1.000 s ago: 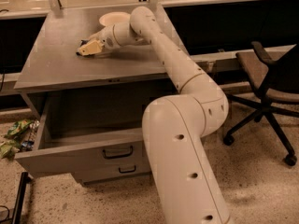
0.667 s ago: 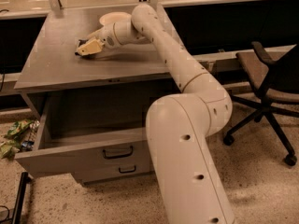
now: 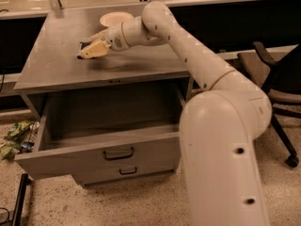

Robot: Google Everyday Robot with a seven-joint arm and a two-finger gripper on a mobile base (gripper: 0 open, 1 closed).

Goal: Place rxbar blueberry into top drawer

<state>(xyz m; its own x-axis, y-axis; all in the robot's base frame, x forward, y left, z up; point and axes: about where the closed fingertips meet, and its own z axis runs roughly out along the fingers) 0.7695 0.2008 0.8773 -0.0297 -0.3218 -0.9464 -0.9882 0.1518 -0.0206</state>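
My gripper is over the left middle of the grey cabinet top, with the arm reaching in from the right. Its cream fingers are closed on the rxbar blueberry. Only dark slivers of the bar show at the fingertips, and it sits at or just above the tabletop. The top drawer is pulled out wide below, with a dark loop handle on its front. Its inside shows nothing in it.
A cream round bowl stands on the cabinet top behind the gripper. The shallower lower drawer is closed. A black office chair stands at the right. Green litter lies on the floor at the left.
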